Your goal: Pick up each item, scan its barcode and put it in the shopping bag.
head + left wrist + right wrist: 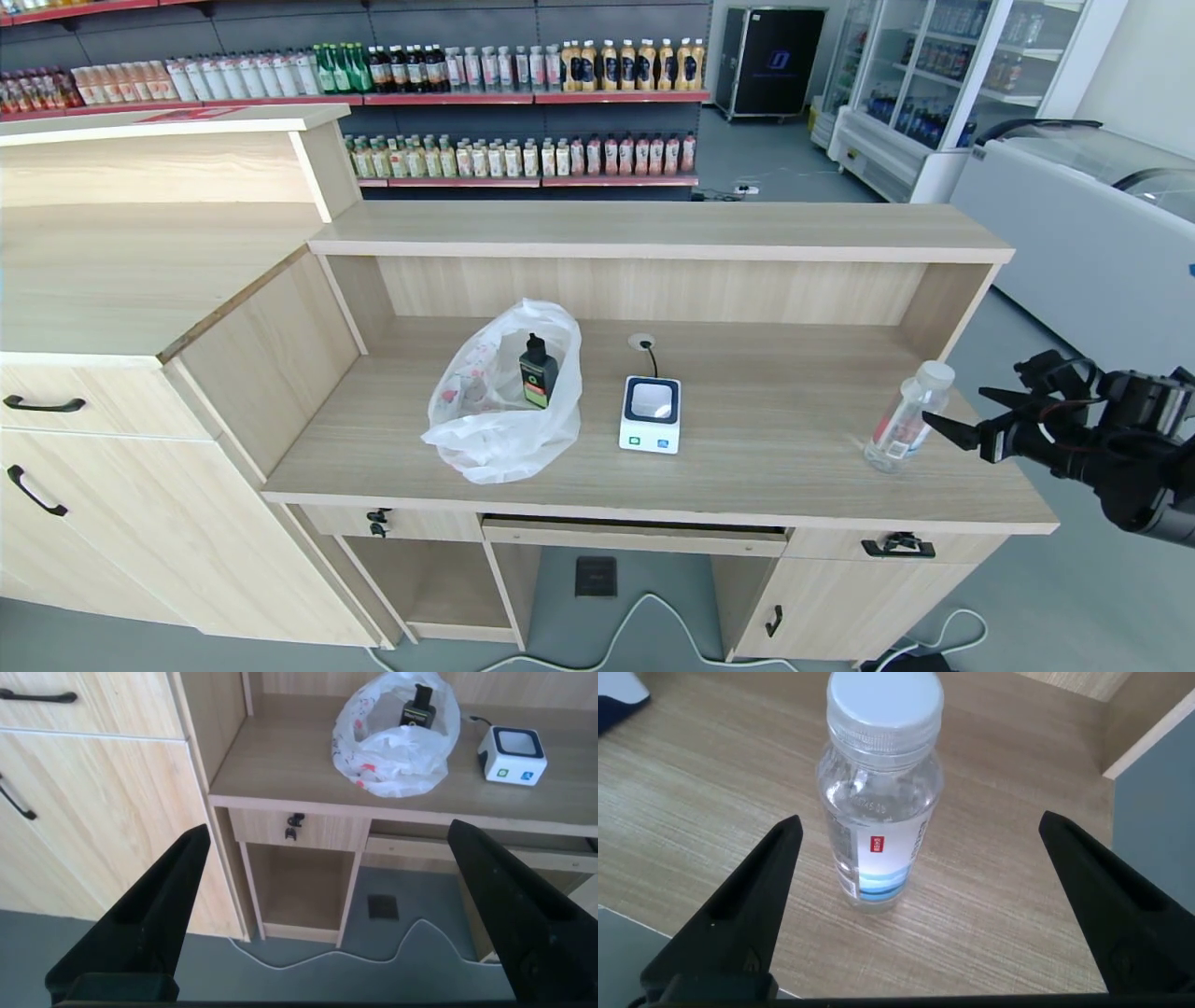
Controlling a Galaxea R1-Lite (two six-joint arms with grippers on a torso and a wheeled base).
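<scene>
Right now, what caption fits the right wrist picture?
Open fingers face a clear capped bottle standing upright on the wooden counter.

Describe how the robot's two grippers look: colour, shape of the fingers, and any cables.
Both the left gripper and the right gripper are matte black. Each has two flat, wedge-shaped fingers tapering to narrow tips. In the head view the right arm is black too, with thin cables looped by its wrist.

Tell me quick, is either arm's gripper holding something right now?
Left gripper: open, holding nothing.
Right gripper: open, empty, jaws facing the water bottle, not gripping it.
</scene>
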